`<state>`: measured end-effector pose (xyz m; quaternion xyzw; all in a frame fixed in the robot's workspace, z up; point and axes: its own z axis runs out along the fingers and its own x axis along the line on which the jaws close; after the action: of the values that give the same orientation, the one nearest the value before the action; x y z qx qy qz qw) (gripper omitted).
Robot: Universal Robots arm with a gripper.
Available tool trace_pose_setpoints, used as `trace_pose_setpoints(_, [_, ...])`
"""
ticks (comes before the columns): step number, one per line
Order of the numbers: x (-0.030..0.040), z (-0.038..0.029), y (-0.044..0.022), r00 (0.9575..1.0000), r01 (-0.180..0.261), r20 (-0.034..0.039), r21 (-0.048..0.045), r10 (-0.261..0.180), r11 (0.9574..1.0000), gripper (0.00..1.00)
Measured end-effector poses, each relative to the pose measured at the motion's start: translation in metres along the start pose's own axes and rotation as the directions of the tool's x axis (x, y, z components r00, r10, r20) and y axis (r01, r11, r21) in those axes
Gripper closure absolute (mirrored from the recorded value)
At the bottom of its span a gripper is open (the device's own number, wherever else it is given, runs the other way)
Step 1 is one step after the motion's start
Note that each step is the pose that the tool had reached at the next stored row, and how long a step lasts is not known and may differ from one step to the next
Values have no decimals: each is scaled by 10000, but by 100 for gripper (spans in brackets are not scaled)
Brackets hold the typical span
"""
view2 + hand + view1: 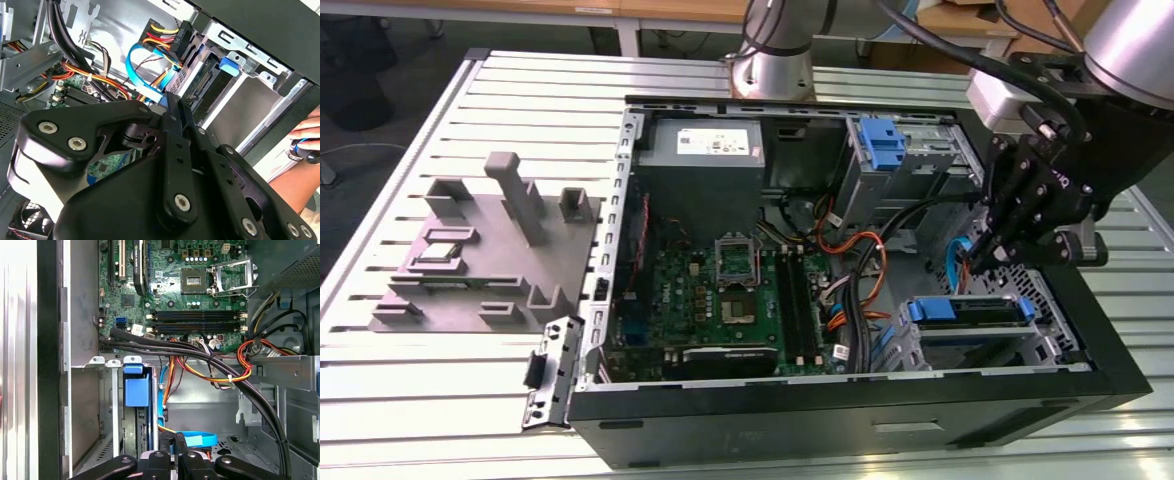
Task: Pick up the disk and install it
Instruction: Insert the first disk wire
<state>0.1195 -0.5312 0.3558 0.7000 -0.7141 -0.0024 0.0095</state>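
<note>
Edge-on goes the disk (136,395) in the first wrist view, label out of sight (only its blue end and a dark sliver show). The pincer (175,444) is chopped off by the picture's edge, just knuckles and tips almost together. In the second wrist view its black bulk blocks much of the motherboard (75,82), and a hand (306,134) is cut off at the frame.

Ribbed metal table (440,420), matt black case (854,425).
</note>
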Motion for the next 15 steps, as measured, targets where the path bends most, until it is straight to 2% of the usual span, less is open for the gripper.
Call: trace_pose_setpoints(15, [35, 1, -1, 10000, 0, 2, 0, 0, 10000, 84])
